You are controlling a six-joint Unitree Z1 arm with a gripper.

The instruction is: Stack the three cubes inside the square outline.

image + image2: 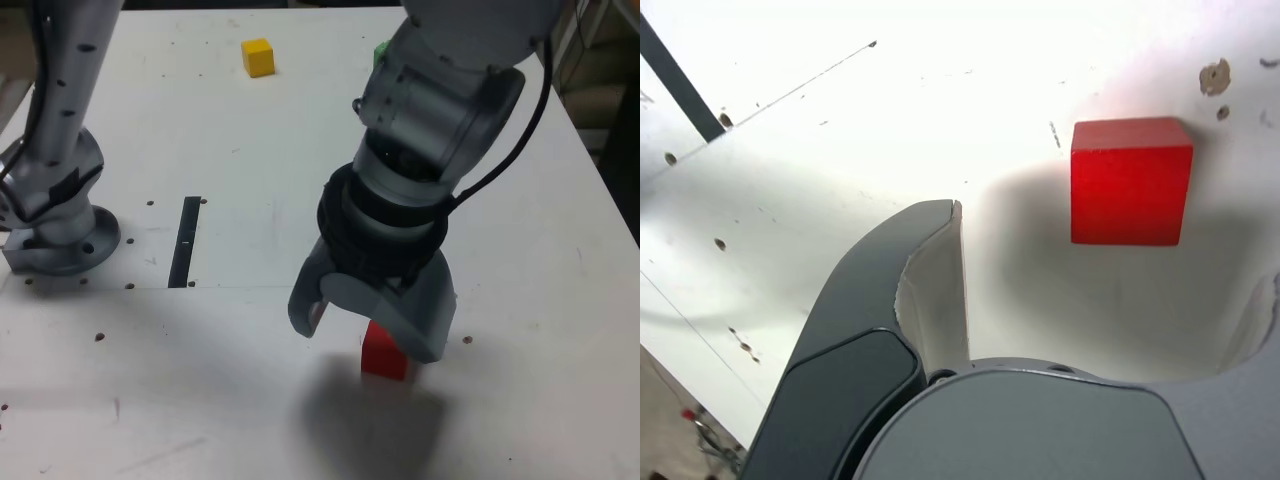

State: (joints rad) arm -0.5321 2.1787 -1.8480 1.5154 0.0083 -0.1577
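Observation:
The red cube [385,358] [1130,180] rests on the white table, near its front edge in the exterior view. My gripper [366,326] [1112,262] hangs just above it, open, with the jaws wide apart. In the wrist view the cube lies just beyond the fingertips, in line with the gap, and nothing touches it. The yellow cube [258,57] sits at the far side of the table. A sliver of the green cube [380,51] shows behind the arm. The square outline is out of view.
A thin black strip [185,240] [678,78] lies on the table towards the exterior view's left. The arm's base [62,235] stands beside it at the left edge. Small screw holes dot the white tabletop [250,170].

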